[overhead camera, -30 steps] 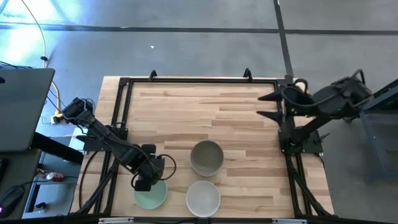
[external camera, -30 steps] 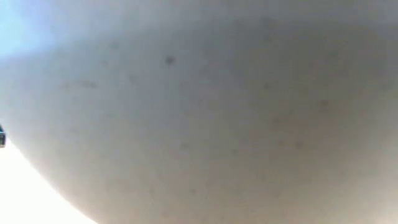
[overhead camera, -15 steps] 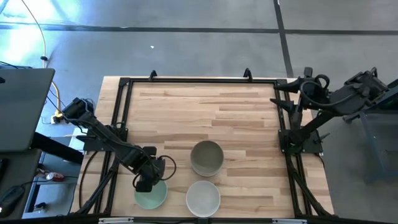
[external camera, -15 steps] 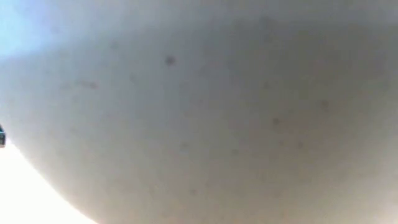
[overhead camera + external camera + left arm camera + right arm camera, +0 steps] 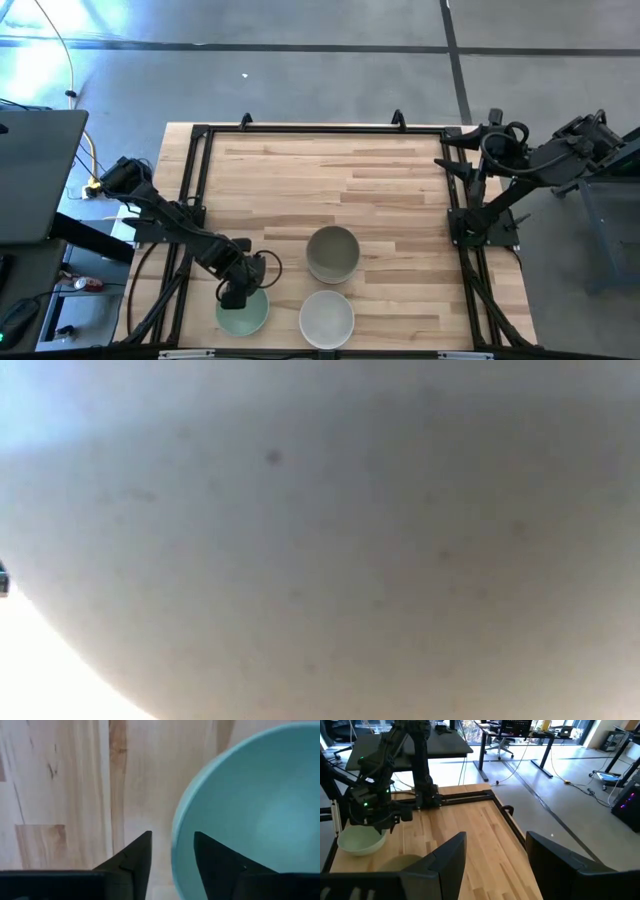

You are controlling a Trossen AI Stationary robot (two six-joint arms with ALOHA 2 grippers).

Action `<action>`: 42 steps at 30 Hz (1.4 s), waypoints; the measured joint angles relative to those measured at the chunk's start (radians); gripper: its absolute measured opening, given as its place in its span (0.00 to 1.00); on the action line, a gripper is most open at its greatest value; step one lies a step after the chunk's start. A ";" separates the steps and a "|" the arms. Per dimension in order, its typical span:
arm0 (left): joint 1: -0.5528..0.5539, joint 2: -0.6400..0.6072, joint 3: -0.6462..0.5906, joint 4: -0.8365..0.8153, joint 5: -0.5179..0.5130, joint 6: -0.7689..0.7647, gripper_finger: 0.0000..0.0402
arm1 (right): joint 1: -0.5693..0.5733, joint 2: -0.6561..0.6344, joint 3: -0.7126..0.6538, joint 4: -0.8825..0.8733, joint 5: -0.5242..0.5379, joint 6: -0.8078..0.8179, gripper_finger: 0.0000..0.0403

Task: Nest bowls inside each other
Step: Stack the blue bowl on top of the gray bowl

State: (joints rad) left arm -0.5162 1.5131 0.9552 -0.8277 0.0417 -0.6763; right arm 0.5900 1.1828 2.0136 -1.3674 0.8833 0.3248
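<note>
Three bowls stand on their bases near the table's near edge. The pale mint green bowl (image 5: 244,313) is at the left, the white bowl (image 5: 326,318) in the middle, and the olive grey-green bowl (image 5: 332,253) just behind the white one. My left gripper (image 5: 172,840) points down over the mint bowl's far left rim (image 5: 176,837). It is open, with one finger outside the rim and one inside, and I see no touch. My right gripper (image 5: 495,852) hangs open, high over the table's far right corner (image 5: 462,158), holding nothing.
The wooden table (image 5: 300,170) is bare over its far half. A black frame (image 5: 200,140) runs along its edges. A pale bowl wall (image 5: 320,540) fills the low view and hides everything behind it. Desks and chairs (image 5: 520,735) stand in the room beyond.
My left gripper has sunk toward the mint bowl's rim. My right arm has swung a little toward the table's far right corner and turned its wrist, then kept still. The bowls have not moved.
</note>
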 joint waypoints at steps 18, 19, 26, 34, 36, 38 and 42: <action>0.048 0.000 -0.020 -0.004 0.101 0.008 0.01 | 0.000 0.000 0.000 -0.006 0.000 0.008 0.49; 0.053 0.000 -0.012 -0.015 0.104 0.016 0.01 | 0.000 0.000 0.000 -0.009 0.000 0.012 0.49; 0.109 0.000 0.092 -0.130 0.084 0.089 0.00 | 0.000 0.000 0.000 -0.040 0.000 0.038 0.49; 0.209 0.000 0.286 -0.305 -0.023 0.214 0.00 | 0.000 0.000 0.000 -0.040 0.000 0.037 0.49; 0.236 0.000 0.334 -0.332 -0.050 0.244 0.00 | 0.000 0.000 0.000 -0.043 0.000 0.037 0.49; 0.261 0.000 0.378 -0.358 -0.076 0.272 0.00 | 0.000 0.000 0.000 -0.043 0.000 0.038 0.49; 0.314 0.000 0.454 -0.378 -0.107 0.320 0.00 | 0.000 0.000 0.000 -0.043 0.000 0.041 0.49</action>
State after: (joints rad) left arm -0.2020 1.5131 1.4091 -1.2052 -0.0654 -0.3559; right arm 0.5900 1.1831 2.0136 -1.4105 0.8836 0.3660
